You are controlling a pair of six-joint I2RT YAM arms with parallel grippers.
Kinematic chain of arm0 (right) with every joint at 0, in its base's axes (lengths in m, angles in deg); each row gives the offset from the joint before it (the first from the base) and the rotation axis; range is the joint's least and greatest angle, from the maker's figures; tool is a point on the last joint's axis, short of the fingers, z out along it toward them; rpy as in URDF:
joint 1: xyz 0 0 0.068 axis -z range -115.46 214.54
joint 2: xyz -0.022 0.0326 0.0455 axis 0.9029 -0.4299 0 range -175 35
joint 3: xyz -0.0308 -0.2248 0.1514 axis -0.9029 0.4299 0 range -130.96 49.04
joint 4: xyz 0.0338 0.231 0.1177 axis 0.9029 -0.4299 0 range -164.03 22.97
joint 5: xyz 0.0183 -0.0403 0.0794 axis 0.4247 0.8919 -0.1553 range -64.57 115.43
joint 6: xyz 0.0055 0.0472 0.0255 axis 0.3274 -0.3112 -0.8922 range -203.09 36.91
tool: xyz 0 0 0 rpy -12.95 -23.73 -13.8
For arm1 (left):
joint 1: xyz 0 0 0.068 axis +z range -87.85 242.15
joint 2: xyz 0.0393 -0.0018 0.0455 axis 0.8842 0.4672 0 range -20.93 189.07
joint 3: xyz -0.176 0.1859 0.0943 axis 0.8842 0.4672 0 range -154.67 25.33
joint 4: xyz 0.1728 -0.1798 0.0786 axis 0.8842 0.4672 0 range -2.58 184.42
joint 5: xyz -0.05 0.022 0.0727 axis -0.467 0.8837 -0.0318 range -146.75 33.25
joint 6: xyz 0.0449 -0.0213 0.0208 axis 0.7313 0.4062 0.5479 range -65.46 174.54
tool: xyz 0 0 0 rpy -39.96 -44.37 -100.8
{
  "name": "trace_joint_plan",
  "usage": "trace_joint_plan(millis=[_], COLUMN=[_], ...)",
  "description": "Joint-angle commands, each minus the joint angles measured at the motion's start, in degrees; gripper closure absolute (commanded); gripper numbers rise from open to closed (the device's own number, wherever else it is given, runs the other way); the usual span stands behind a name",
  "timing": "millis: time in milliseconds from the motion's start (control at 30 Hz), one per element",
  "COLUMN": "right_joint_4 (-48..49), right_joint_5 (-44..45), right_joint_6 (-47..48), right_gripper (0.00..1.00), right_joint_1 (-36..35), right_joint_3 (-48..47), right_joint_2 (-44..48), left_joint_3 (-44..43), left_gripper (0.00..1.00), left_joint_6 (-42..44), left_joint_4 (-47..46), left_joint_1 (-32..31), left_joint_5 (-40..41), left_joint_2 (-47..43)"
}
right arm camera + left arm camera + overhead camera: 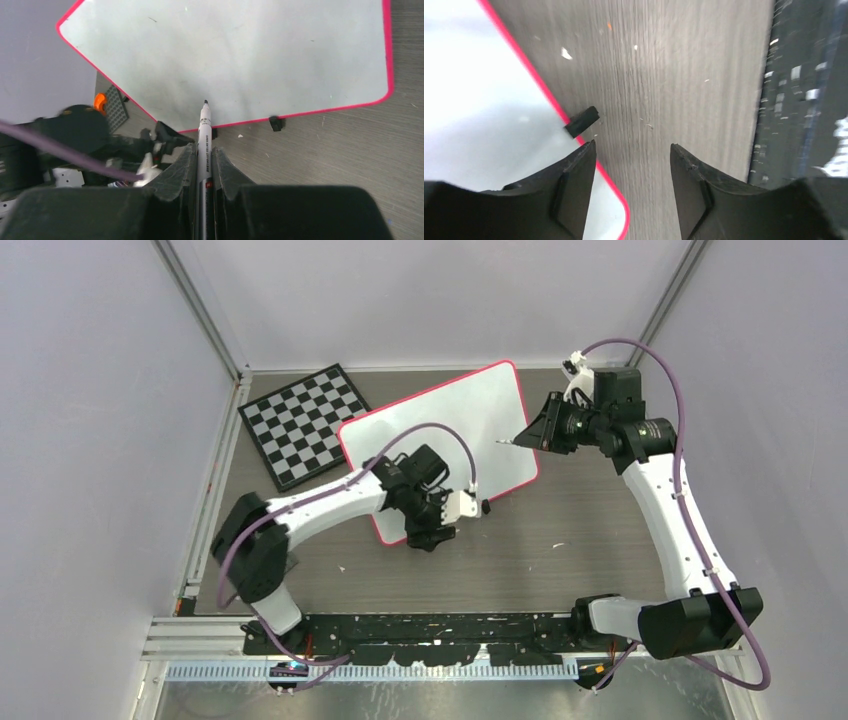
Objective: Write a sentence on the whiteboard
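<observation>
The whiteboard (440,425) lies flat and skewed on the table, white with a pink-red frame. Its surface is blank; no sentence shows on it in any view. My left gripper (432,533) is open and empty at the board's near corner. In the left wrist view (631,147) one finger is over the board (484,100) and the other over the table, beside a black foot (581,121). My right gripper (532,430) is shut on a white marker (204,131). Its uncapped tip points at the whiteboard (240,60) near its right edge.
A black-and-white chessboard (300,425) lies at the back left, partly under the whiteboard. The grey wood table (580,530) has side walls and a metal rail at its near edge. The left arm shows in the right wrist view (80,135).
</observation>
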Motion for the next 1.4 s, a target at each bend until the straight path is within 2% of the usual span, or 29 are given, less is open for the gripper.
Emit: trace_joint_plan(millis=[0,100,233,300,433,533,767,933,1167,1367], right_joint_4=[5.28,6.56,10.29,13.09,19.09,21.04,26.48,26.87,29.22,30.79], right_joint_5=[-5.48,-6.05,-6.02,-5.89,-4.54,-1.48,3.38,5.20,6.69,8.22], right_joint_6=[0.53,1.64,3.49,5.16,6.28,9.00,13.80,16.63,17.69,19.58], right_gripper=[1.00,1.00,1.00,1.00,1.00,1.00,1.00,1.00,1.00,1.00], right_joint_1=[0.17,-0.83,-3.23,-5.38,-11.59,-16.57,-24.11,-26.87,-31.36,-35.01], right_joint_3=[-1.43,-2.84,-6.16,-7.64,-9.52,-10.07,-9.09,-8.85,-8.79,-8.07], right_joint_2=[-0.74,-2.08,-4.95,-6.41,-9.45,-10.23,-11.73,-12.65,-13.33,-14.65], left_joint_3=[-10.39,-18.01,-27.11,-30.75,-33.27,-32.81,-27.76,-23.02,-17.05,-16.67], left_gripper=[0.41,0.39,0.35,0.34,0.34,0.36,0.40,0.51,0.52,0.51], left_joint_6=[-7.01,-13.00,-18.82,-18.80,-23.50,-28.01,-29.92,-38.75,-36.83,-37.07], left_joint_4=[9.30,15.47,21.09,24.03,24.24,23.01,19.63,11.74,11.17,10.49], left_joint_1=[0.58,6.13,22.46,28.86,41.39,47.38,52.00,55.77,56.01,55.96], left_joint_5=[-8.00,-13.56,-25.29,-27.01,-30.17,-32.19,-34.88,-36.59,-37.84,-39.57], left_joint_2=[-12.53,-15.46,-15.25,-13.78,-10.51,-8.30,-7.79,-8.14,-10.01,-9.96])
